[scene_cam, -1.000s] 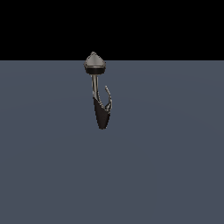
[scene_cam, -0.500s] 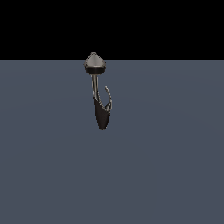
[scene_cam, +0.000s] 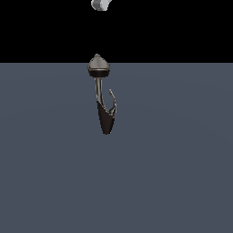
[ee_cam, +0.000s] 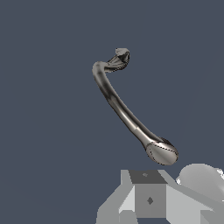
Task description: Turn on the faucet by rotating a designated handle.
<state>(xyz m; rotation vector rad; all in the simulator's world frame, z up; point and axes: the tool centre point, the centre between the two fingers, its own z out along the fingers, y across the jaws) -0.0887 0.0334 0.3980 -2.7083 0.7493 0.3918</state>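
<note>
The faucet [scene_cam: 103, 98] stands in the middle of the exterior view: grey cone cap, black band, thin stem and dark pointed body. Its handle [scene_cam: 112, 101] is a thin curved grey sliver branching from the body toward the exterior view's right. A small light grey piece of my gripper [scene_cam: 101, 4] shows at the top edge, well above the cap and apart from it. In the wrist view the faucet [ee_cam: 118, 105] runs as a curved shiny stem from the cap to the far end. Grey blocks of my gripper [ee_cam: 148, 201] sit close to the cap. The jaws are not clearly shown.
The faucet rests on a flat blue-grey surface [scene_cam: 182, 173] that fills the lower part of the exterior view, with black background above it. Nothing else shows.
A light grey piece of my gripper has come into the top edge of the exterior view above the faucet. The faucet and handle have not moved.
</note>
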